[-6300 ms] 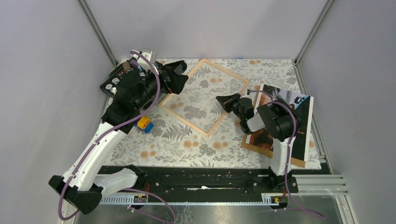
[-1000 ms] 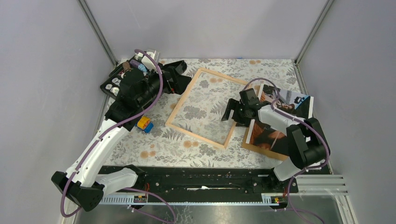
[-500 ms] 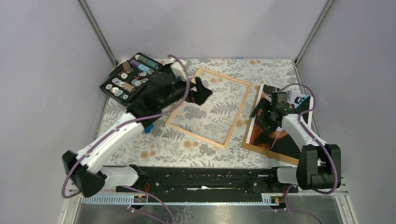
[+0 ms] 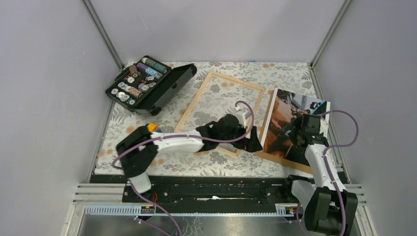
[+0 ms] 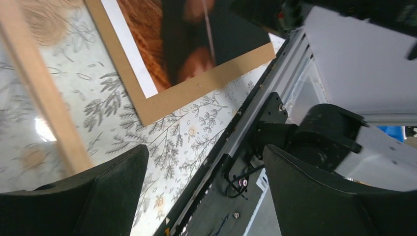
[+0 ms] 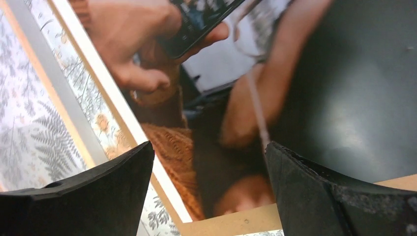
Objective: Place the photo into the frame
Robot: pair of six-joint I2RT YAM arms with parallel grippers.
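Note:
The frame [image 4: 189, 105] of pale wood lies flat mid-table, its see-through centre showing the floral cloth. The photo [image 4: 284, 110], dark with orange-brown tones, rests to its right on a brown backing board [image 4: 278, 158]. My left gripper [image 4: 251, 143] hovers open over the frame's near right corner, beside the board's corner. In the left wrist view this gripper [image 5: 204, 191] has nothing between its fingers, with the photo [image 5: 187, 39] and frame edge [image 5: 44, 98] ahead. My right gripper [image 4: 293, 132] stands open just above the photo [image 6: 236, 98], not holding it, its gripper [image 6: 206, 191] over the print's near part.
An open black case [image 4: 152, 83] of small round pieces sits at the back left. A small blue and orange toy [image 4: 152, 127] lies left of the frame. The black base rail [image 5: 255, 113] runs along the near table edge. Grey walls enclose the table.
My left arm has swung from the frame's far left side across to its near right corner. My right gripper has shifted right and nearer, onto the photo's middle.

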